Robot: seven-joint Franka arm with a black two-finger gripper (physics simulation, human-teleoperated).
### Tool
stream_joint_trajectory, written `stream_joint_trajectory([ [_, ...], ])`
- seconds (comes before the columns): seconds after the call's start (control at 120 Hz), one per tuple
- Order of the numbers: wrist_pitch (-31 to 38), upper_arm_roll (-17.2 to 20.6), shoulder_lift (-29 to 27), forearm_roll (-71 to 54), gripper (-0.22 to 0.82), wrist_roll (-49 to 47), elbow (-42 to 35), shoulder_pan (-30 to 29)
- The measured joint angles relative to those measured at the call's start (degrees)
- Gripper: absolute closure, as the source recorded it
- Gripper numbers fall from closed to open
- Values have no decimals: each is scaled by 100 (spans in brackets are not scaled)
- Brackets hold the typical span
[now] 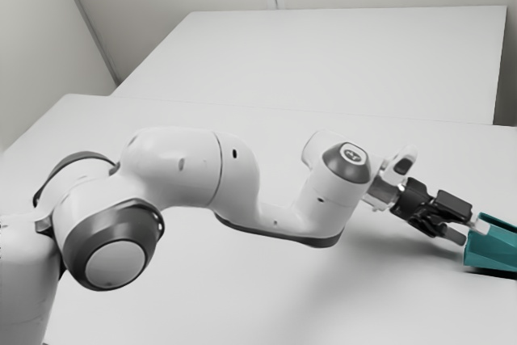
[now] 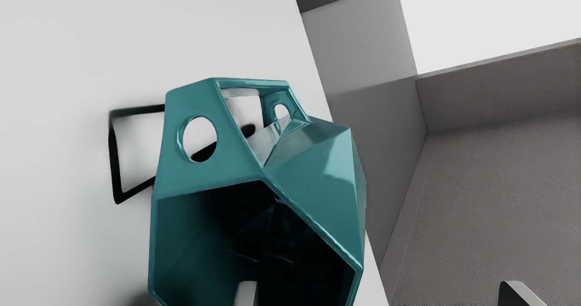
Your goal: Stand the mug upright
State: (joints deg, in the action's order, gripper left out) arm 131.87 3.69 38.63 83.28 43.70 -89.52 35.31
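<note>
At the exterior view's left, your arm [image 1: 174, 167] came in over the pale table [image 1: 202, 280], with bare tabletop in front of it and behind it, and a second pale surface [image 1: 347, 46] stood farther back. At its far end, toward the exterior view's right, you had the gripper [image 1: 468, 230] released, its fingers spread wide and nothing pinched between them. Just past it lay the teal mug [image 1: 491, 250], tipped on its side near the table, partly cut off by the exterior view's border.

In the wrist view, a dark four-sided outline [image 2: 115, 160] showed on the tabletop beside the mug's pierced, angular end. The mug's mouth faced your gripper; its inside was too dark to read for contents. One fingertip [image 2: 247, 293] overlapped that mouth, in front or inside, you couldn't tell which. The table's edge ran close behind the mug, and your other fingertip [image 2: 517, 292] stood well apart, outside it.
</note>
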Motion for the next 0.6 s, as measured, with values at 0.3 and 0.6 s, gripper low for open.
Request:
stream_joint_trajectory([
  [0.3,2,6,283,20,3,188,321,59],
  [0.6,8,0,527,17,3,300,644,164],
])
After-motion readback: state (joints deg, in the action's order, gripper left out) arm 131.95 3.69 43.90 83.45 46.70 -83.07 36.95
